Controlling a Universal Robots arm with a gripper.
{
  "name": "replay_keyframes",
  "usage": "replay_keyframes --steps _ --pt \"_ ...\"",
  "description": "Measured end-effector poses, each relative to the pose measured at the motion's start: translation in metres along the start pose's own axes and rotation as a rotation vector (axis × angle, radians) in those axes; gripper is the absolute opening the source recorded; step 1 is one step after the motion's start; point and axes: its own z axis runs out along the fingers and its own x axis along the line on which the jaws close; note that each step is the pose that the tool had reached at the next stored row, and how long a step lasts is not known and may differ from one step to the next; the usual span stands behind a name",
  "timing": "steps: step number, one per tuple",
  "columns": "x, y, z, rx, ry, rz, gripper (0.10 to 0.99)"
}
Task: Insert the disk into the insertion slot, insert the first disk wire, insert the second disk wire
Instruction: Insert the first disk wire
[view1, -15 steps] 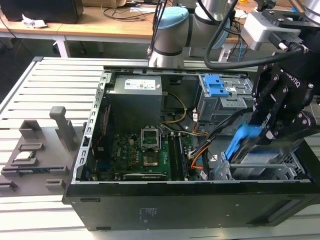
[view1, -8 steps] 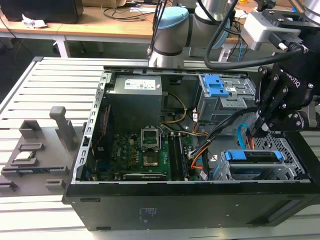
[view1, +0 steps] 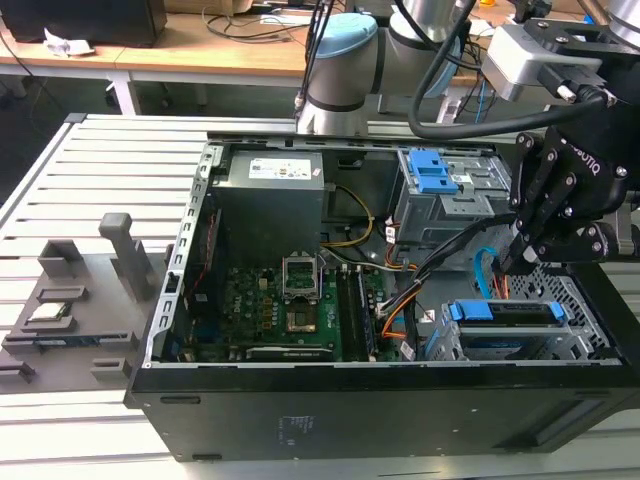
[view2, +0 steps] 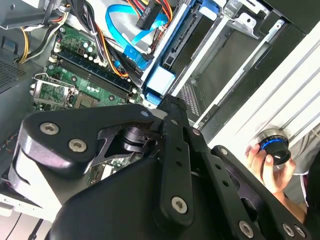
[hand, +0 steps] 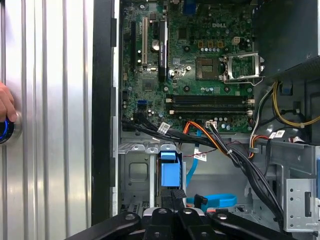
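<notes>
Disk (view1: 505, 312): sat inside the insertion slot (view1: 578, 338) at the exterior view's right, blue carrier edge facing up. Gripper (view1: 512, 262): hung just above it, jaws pressed together, beside a blue cable (view1: 486, 272).

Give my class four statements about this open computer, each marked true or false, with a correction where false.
1. The disk sits inside the insertion slot. True.
2. The gripper hangs over the power supply. False: it is close to the disk, towards the exterior view's right.
3. A hand touches a blue-ringed knob outside the case. True.
4. A cooling fan covers the processor socket. False: the socket is uncovered.
</notes>
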Motion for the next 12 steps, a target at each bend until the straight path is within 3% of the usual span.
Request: replay_keyframes --steps 2,4,6,8,12 --pt "0.0 -0.0007 0.0004 0.0 0.0001 0.0 0.106" --pt "-0.0002 -0.0072 0.0024 0.0 0.0008 0.0 0.106" --pt "-0.002 -0.0202 0.0037 0.0 0.0034 0.0 0.106" --pt "-0.0052 -0.0267 0.0043 0.0 0.0062 0.0 0.106" --pt "-0.0285 -0.0334 0.0068 0.0 0.0154 0.001 0.106"
